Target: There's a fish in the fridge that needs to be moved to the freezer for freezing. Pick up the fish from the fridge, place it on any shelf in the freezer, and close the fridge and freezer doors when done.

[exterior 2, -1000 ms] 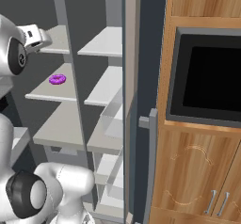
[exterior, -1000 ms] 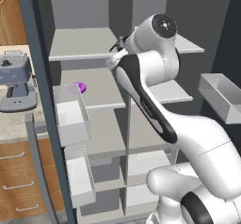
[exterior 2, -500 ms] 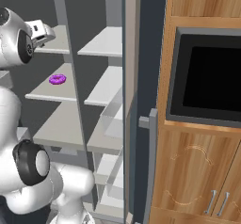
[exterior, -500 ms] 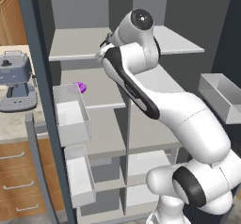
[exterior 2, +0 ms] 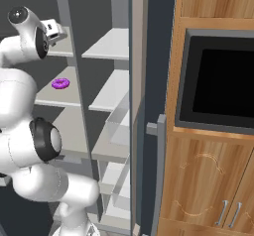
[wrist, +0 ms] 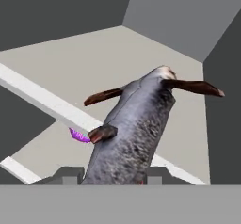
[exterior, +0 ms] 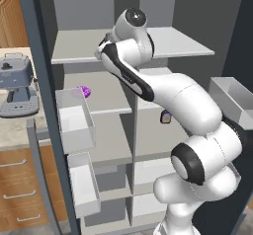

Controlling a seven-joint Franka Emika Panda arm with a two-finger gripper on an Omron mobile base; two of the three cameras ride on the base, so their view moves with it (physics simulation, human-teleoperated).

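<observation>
The fish (wrist: pixel 135 124) is grey and speckled with dark fins. My gripper (wrist: pixel 113 176) is shut on its lower body, and its head points away from the hand. It hangs over the front edge of an upper pale shelf (wrist: pixel 56 108) in the left compartment, the freezer (exterior: pixel 74 46). In the base views my hand (exterior: pixel 102 51) (exterior 2: pixel 52 29) sits at that shelf's height, and the fish itself is too small to make out. The fridge (exterior: pixel 183 41) is the right compartment. Both doors (exterior: pixel 39 105) (exterior 2: pixel 136 106) stand open.
A small purple lump (exterior: pixel 84 91) (exterior 2: pixel 60 84) (wrist: pixel 79 135) lies one shelf below my hand. A little dark bottle (exterior: pixel 166 117) stands in the right compartment. White door bins (exterior: pixel 74 123) (exterior: pixel 232 98) jut out on both sides. A coffee machine (exterior: pixel 17 86) stands on the left counter, and a wall oven (exterior 2: pixel 218 81) is to the right.
The arm has swung left and its upper joints have turned. The hand, still holding the fish, has moved from the divider over to the left compartment's upper shelf.
</observation>
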